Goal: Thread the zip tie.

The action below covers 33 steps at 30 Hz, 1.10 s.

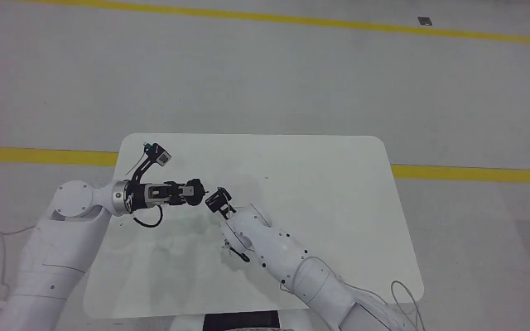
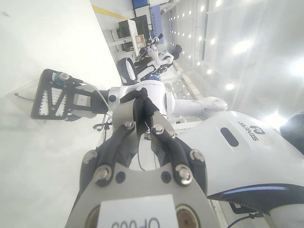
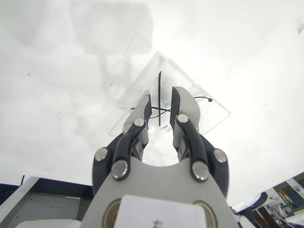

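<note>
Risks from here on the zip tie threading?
1. A straight zip tie and a curved zip tie cross on the clear plate beneath the open right end effector; closing may catch both.
2. The left end effector, shut on a small black piece, sits close beside the right one; the arms might bump.

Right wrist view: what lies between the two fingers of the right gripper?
In the right wrist view, a black zip tie runs between the fingers of the open right gripper, crossed by a thinner black strand, over a clear plate.

Left gripper (image 2: 142, 99) fingers pressed together, right gripper (image 3: 161, 103) fingers spread apart.
</note>
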Tool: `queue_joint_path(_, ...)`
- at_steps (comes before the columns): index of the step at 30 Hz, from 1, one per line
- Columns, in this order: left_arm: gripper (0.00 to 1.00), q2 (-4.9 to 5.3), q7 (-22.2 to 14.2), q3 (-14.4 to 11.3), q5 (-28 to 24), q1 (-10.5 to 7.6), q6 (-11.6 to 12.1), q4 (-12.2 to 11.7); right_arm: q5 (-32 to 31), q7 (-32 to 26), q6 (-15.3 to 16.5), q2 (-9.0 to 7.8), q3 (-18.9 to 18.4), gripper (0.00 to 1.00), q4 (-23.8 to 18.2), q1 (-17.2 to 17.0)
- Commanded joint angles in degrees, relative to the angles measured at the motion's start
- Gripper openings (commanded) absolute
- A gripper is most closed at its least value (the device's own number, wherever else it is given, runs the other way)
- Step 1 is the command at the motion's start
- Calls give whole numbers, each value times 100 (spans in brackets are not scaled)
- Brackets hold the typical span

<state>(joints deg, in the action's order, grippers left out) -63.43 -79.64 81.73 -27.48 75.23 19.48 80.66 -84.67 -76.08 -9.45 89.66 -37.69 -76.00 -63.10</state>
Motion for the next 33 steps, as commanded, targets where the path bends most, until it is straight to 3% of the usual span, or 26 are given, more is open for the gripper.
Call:
queue_joint_path(1, 0, 0, 0, 0, 0, 0, 0, 0, -12, 2, 17, 12, -8, 20, 14, 1)
queue_joint_path(16, 0, 0, 0, 0, 0, 0, 0, 0, -28, 19, 75, 168, -2, 18, 413, 117)
queue_joint_path(19, 0, 0, 0, 0, 0, 0, 0, 0, -31, 20, 92, 187, -28, 12, 462, 123)
queue_joint_path(21, 0, 0, 0, 0, 0, 0, 0, 0, -36, 21, 100, 197, -45, 0, 482, 125)
queue_joint_path(23, 0, 0, 0, 0, 0, 0, 0, 0, -43, 23, 99, 209, -66, 0, 498, 123)
queue_joint_path(33, 0, 0, 0, 0, 0, 0, 0, 0, -160, 4, 33, 212, -233, 0, 187, -17)
